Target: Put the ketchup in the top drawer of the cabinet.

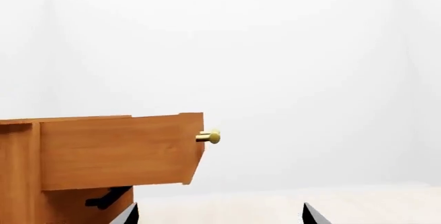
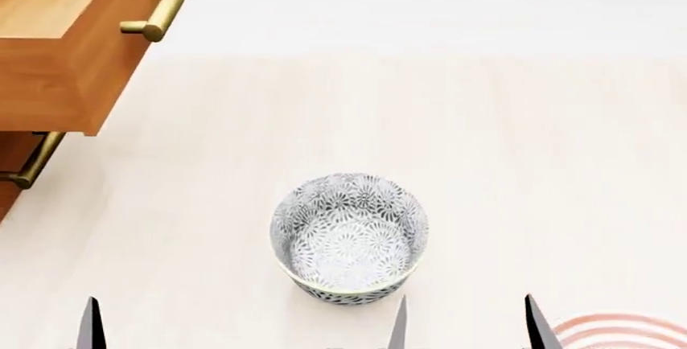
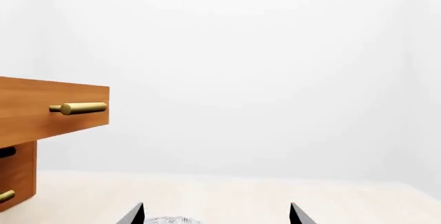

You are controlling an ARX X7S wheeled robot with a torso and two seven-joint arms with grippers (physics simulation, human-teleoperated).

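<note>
Pale tabletop [image 2: 516, 164], top drawer [image 2: 64, 51] pulled out — both hands [image 2: 462, 329] spread, empty.

We saw a plain white wall [image 1: 310, 53] on every side, with no seam or opening that we could make out, only faint vertical shading near the corners. The light was soft and even and cast hardly any shadow. Below lay a pale, cream wood-grain surface [image 2: 483, 164], meeting the wall in a blurred line. The only furniture was the cabinet [image 1: 17, 172], orange-brown wood grain, standing at the left edge of the head view. Its top drawer [image 1: 110, 152] stood pulled out, its brass bar handle [image 2: 161, 7] jutting forward, and a second brass handle [image 2: 32, 164] showed below it.
</note>
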